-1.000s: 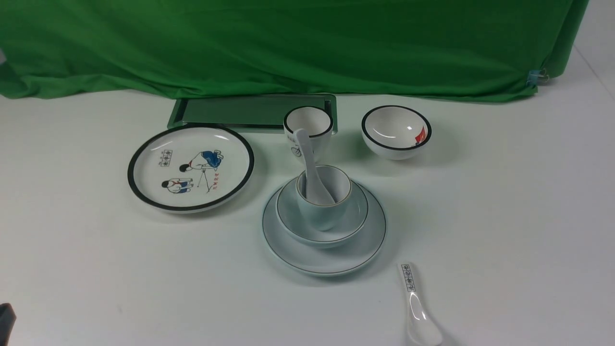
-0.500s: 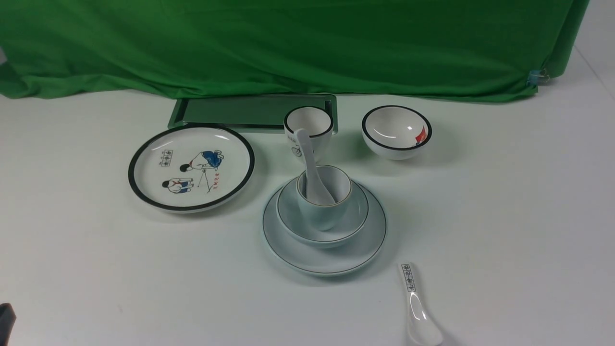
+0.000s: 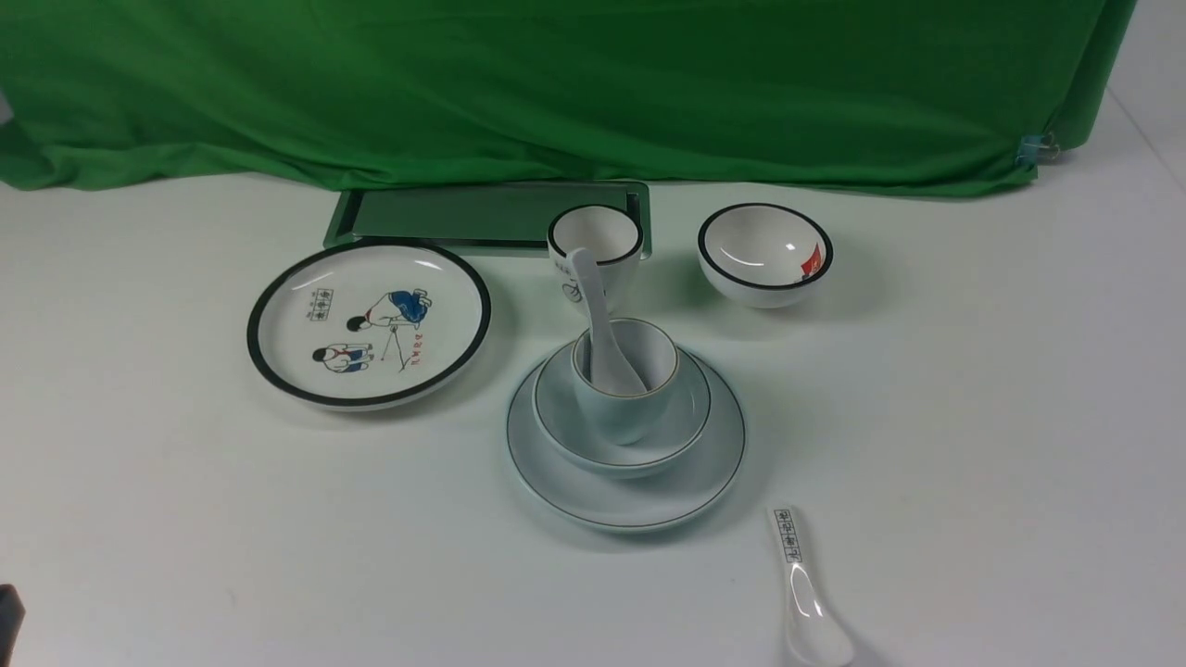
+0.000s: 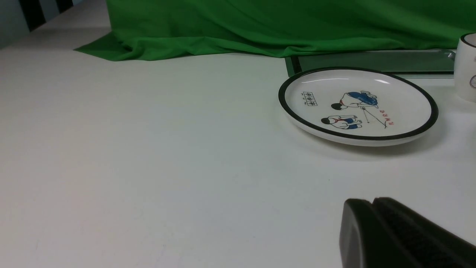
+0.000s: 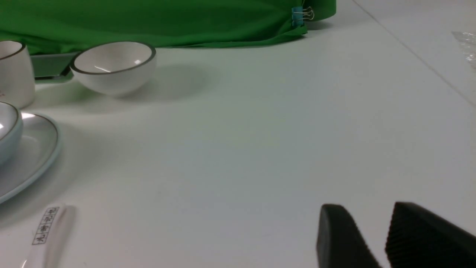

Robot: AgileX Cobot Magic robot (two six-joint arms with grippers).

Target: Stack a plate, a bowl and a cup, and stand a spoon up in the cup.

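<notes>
Though glazed, brittle and slick, the spoon (image 3: 600, 320) offered its handle; left gripper (image 4: 372, 203) closed, right gripper (image 5: 366, 219) parted, empty.

Your left tool (image 4: 372, 204) sits low over the worktop (image 4: 148, 149) with its fingers pressed together, holding nothing. Your right tool (image 5: 366, 216) hangs low too, fingers parted and empty.

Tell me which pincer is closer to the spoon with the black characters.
Right. The right pincer hovers empty beside the marked spoon, which shows in its wrist view. The left pincer sits far off, in front of the cartoon plate.
</notes>
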